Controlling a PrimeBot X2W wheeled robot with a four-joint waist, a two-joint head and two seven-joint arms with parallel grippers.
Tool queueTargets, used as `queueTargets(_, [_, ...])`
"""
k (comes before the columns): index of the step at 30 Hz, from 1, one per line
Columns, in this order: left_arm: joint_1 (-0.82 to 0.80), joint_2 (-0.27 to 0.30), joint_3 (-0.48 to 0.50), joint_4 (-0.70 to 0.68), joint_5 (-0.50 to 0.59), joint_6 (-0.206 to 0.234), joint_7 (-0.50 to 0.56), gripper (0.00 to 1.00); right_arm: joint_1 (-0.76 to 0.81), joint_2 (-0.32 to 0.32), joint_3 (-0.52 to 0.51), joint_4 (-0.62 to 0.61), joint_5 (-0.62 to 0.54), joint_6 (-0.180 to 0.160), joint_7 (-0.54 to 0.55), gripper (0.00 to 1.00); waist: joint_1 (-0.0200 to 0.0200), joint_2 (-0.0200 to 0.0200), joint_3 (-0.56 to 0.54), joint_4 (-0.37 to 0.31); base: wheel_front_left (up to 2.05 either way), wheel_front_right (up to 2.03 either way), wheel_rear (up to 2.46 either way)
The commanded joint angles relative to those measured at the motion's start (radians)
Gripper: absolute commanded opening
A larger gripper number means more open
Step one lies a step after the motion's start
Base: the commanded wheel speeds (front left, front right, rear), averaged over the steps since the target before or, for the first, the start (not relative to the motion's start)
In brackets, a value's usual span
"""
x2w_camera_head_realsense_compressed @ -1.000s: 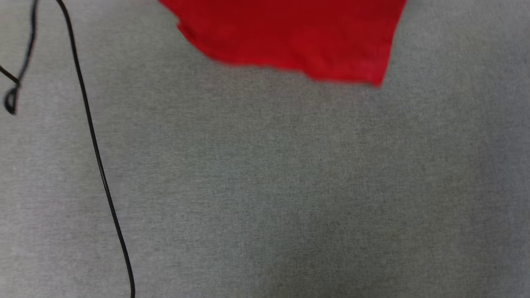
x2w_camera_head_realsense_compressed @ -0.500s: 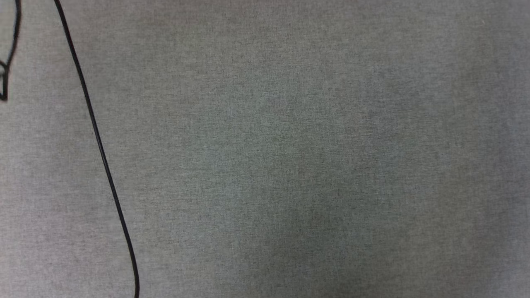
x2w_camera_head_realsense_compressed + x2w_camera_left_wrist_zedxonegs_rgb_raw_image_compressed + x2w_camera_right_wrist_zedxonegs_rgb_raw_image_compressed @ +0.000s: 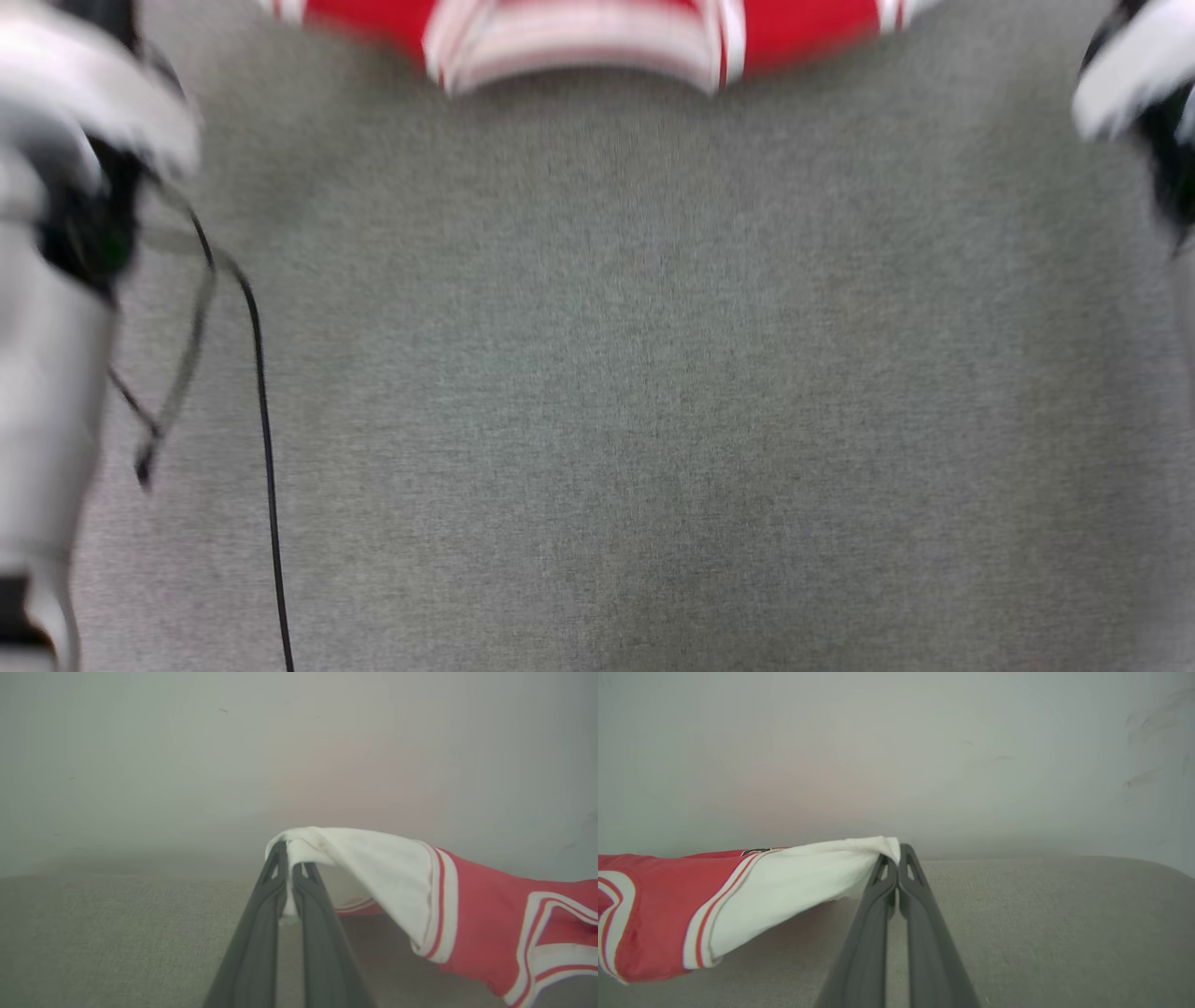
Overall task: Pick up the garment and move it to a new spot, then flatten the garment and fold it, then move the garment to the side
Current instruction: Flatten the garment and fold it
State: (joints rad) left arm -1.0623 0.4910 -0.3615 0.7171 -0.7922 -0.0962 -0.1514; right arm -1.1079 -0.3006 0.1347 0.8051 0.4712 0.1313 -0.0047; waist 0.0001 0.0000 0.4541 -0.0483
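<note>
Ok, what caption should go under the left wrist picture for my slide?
Left gripper shut on the white sleeve of the red garment, held over the grey surface.

The garment [image 3: 579, 42], red with white sleeve panels and striped trim, is seen at twelve o'clock, stretched sideways and lifted by both sleeves.

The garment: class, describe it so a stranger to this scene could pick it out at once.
Start at the grey surface before the robot. At the head view's top, the garment is held between the left gripper and right gripper, each shut on a white end. Unlike the black cable, it is bright red with white stripes.
</note>
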Motion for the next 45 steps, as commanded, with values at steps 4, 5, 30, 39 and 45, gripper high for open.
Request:
queueTargets(4, [0.209, -0.004, 0.006, -0.034, -0.029, 0.010, -0.051, 0.00, 0.210, -0.022, 0.002, -0.043, 0.041, -0.001, -0.013, 0.00, -0.0001, 0.0000, -0.126, 0.011, 0.00, 0.00, 0.00])
queueTargets(5, [0.249, -0.003, 0.009, -0.042, -0.035, 0.012, -0.057, 0.00, 0.252, -0.027, -0.002, -0.052, 0.051, -0.001, -0.013, 0.00, -0.0001, 0.0000, -0.145, 0.014, 0.00, 0.00, 0.00])
queueTargets(30, [1.169, 0.044, 0.095, -0.546, -0.143, 0.285, -0.052, 0.00, 1.181, 0.111, -0.304, -0.491, -0.042, -0.002, 0.141, 0.00, -0.0001, 0.0000, -0.472, 0.044, 0.00, 0.00, 0.00])
queueTargets(39, [1.274, 0.033, 0.034, -0.702, -0.116, 0.335, -0.021, 0.00, 1.400, 0.232, -0.421, -0.700, -0.149, -0.001, 0.303, 0.00, -0.0001, 0.0000, -0.483, 0.075, 0.00, 0.00, 0.00])
queueTargets(45, [1.238, 0.040, 0.008, -0.746, -0.079, 0.349, -0.010, 0.00, 1.366, 0.248, -0.389, -0.770, -0.158, -0.001, 0.320, 1.00, -0.0001, 0.0000, -0.468, 0.075, 0.00, 0.00, 0.00])
